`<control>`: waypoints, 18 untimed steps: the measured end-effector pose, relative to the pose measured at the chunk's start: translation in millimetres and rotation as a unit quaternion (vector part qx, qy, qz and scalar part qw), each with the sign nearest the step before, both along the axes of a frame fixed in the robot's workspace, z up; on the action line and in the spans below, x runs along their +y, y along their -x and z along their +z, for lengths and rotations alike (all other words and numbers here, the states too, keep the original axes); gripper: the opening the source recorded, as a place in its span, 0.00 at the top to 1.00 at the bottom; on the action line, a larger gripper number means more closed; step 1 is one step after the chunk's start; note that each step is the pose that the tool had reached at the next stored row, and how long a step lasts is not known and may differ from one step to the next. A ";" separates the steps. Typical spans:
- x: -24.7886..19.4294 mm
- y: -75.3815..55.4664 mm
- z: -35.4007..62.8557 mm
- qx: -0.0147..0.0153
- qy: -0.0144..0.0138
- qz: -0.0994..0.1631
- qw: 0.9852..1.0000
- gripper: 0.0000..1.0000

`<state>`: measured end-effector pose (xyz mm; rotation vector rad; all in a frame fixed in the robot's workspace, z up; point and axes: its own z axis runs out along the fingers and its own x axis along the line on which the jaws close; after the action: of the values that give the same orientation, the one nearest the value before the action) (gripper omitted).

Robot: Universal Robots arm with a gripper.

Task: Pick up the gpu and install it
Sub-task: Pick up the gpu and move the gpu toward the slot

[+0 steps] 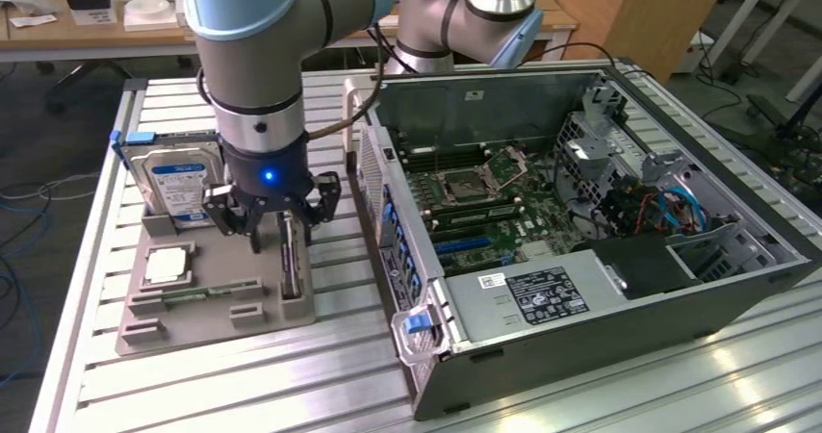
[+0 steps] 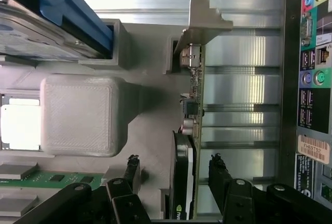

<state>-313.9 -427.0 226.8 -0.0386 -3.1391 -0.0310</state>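
The gpu [image 1: 291, 269] stands on edge in a slot of the grey holder [image 1: 212, 308] on the table, at the exterior view's left of the open computer case [image 1: 578, 212]. It is a thin dark card [image 2: 193, 130] with a grey metal bracket [image 2: 205, 19] at one end. My gripper [image 1: 283, 229] hangs straight down over it, open. In the wrist view my gripper [image 2: 175, 157] has one black finger [image 2: 132, 169] on each side of the card's edge, with a gap on both sides. Nothing is held.
The holder also carries a blue-labelled hard drive [image 1: 180, 188] standing upright, a square chip [image 1: 167, 265] and a green memory stick [image 1: 192, 293]. The case's rear port panel [image 2: 314, 79] lies close beside the card. Inside the case lies the motherboard [image 1: 482, 188].
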 end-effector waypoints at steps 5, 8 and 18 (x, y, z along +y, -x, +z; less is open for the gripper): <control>-0.3 -1.3 -5.4 -0.001 0.000 -0.005 1.000 0.35; -0.4 -1.5 -7.2 -0.001 0.000 -0.005 1.000 0.35; -0.7 -2.1 -13.5 -0.001 0.000 -0.011 1.000 0.36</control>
<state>-311.7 -427.7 213.3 -0.0724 -3.1410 -0.0316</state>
